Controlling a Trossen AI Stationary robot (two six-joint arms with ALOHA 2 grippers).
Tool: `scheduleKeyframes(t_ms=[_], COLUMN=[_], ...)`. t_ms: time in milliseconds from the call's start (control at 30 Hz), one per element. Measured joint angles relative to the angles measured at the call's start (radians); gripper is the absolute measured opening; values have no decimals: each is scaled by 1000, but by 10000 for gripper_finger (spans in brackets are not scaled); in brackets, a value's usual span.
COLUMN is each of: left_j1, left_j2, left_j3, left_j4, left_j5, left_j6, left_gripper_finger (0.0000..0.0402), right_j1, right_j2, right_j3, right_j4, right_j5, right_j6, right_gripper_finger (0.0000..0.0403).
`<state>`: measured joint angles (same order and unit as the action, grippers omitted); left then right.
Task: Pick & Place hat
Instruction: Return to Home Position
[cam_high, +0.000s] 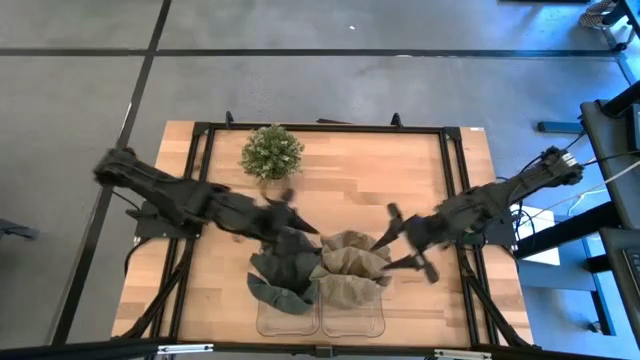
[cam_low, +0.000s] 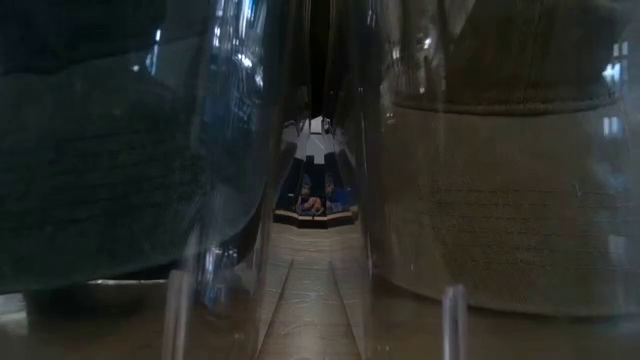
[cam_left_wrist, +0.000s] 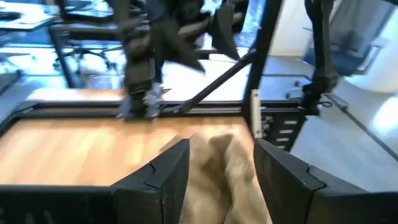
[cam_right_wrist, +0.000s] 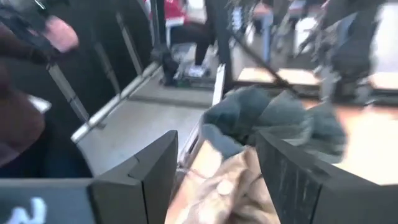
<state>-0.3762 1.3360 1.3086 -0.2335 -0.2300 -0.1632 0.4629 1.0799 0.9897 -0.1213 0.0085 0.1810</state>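
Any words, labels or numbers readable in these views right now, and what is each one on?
No text can be read in any view.
White mark on the dark housing beside the right pincer: too blurred to read.
Dark caps, brown caps, transparent bins: no print visible.

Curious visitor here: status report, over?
Left gripper open, right gripper open. Dark caps in left bin, brown caps in right bin. Potted plant stands apart.
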Motion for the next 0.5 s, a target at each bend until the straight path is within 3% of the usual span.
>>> scheduleKeyframes(t_ms=[233, 400, 500], left_j1=[-10, -7, -8], left_j2=[-374, -617, -735], left_j3=[-379, -630, -734], left_j4=[107, 90, 77], left_j5=[-113, -364, -454], left_j6=[-39, 47, -33], left_gripper_finger=[177, 174, 174], right_j1=[0, 0, -1], right_j2=[-306, -471, -546], right_j3=[-276, -434, -506], right_j4=[91, 104, 121], right_j5=[51, 104, 155], right_j6=[-36, -33, -36], right_gripper_finger=[219, 219, 219])
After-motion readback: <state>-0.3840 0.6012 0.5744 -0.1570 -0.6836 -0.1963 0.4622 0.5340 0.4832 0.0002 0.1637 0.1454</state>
